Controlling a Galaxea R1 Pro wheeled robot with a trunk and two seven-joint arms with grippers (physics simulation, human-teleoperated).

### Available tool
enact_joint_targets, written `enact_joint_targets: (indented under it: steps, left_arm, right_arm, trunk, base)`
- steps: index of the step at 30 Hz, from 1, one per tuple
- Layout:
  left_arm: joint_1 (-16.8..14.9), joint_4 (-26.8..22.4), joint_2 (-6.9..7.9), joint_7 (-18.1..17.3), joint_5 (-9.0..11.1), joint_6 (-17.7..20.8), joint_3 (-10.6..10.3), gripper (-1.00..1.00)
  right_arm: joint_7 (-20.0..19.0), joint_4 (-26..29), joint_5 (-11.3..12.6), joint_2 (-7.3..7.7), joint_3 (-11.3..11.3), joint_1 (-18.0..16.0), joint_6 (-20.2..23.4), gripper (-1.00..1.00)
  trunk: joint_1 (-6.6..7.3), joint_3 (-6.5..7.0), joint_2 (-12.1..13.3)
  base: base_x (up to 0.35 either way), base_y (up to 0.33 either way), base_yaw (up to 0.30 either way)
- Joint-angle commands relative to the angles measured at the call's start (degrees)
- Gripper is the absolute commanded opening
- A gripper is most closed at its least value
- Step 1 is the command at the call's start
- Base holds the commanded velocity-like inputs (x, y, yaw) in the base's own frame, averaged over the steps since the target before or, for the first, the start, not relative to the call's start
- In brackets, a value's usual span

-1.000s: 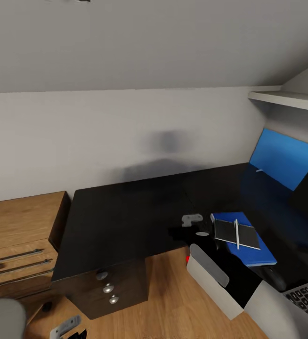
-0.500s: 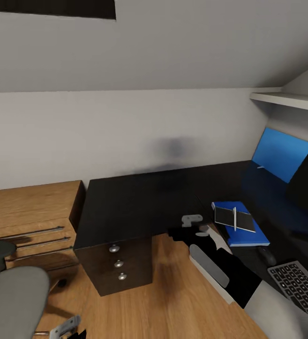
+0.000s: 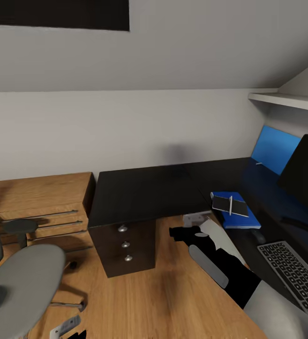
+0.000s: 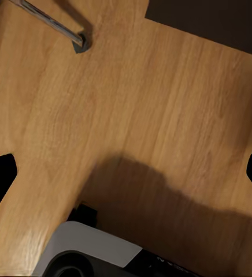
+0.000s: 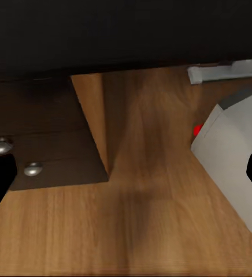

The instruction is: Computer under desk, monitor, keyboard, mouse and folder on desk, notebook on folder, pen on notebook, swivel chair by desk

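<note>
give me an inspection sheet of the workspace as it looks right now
surface: black desk, its near left part bare; three-knob drawer unit beneath
job's things: blue folder on desk, notebook on it, pen on the notebook; keyboard on desk at right; monitor behind it; dark shape near the folder may be the mouse, cannot tell; swivel chair on the floor, apart from the desk
clutter: nothing seen
grippers: left gripper open over wood floor; right gripper open, facing the drawer unit
cables: nothing seen
surroundings: wooden dresser, wall shelf, blue panel
</note>
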State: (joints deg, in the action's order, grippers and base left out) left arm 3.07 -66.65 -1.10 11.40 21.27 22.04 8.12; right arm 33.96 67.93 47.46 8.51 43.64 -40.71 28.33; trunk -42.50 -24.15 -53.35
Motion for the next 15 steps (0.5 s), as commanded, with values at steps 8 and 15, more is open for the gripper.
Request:
enact_joint_targets:
  steps: [8,15]
  left_arm:
    - [0.0,-0.1,-0.04,0.4,0.6,0.3,0.1,1.0]
    - [0.0,-0.1,-0.04,0.2,0.6,0.3,0.1,1.0]
  right_arm:
    - [1.0,0.0,0.4,-0.58,2.7,-0.1,-2.3,1.0]
    - [3.4,-0.1,0.3,-1.31,5.7,-0.1,-3.5,1.0]
  trunk:
    - [0.02,0.34,-0.1]
    - [0.02,0.53,-0.1]
  base:
    - [-0.334,-0.059,0.226]
    - [-0.32,-0.006,0.256]
